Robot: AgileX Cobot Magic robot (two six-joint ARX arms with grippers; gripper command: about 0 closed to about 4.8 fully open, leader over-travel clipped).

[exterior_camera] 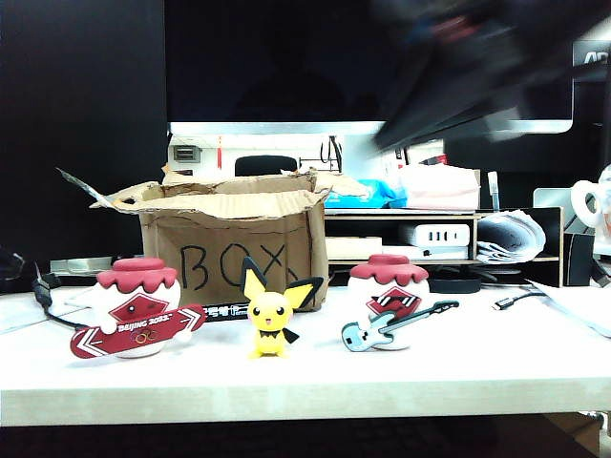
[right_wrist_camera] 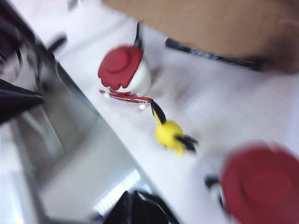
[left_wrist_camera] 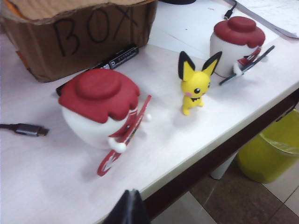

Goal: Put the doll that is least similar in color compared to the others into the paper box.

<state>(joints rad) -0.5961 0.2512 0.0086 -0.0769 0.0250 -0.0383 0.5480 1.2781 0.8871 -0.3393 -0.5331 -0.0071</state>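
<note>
White-topped bench (exterior_camera: 286,382), pale front edge. Behind its far edge: large dark monitor with silver lower bezel (exterior_camera: 277,127), low wooden shelf unit (exterior_camera: 401,250) holding a white multi-port charger (exterior_camera: 434,235) and rolled papers (exterior_camera: 511,237). Yellow plastic bin (left_wrist_camera: 273,154) on tiled floor (left_wrist_camera: 261,200) below the front edge. Bright, even indoor light.

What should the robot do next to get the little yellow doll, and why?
Probably bring the right gripper, now shut and high above the table, down over the yellow doll and open it. The doll stands untouched between the two red-and-white dolls, in front of the paper box. The left gripper hangs back, shut.
</note>
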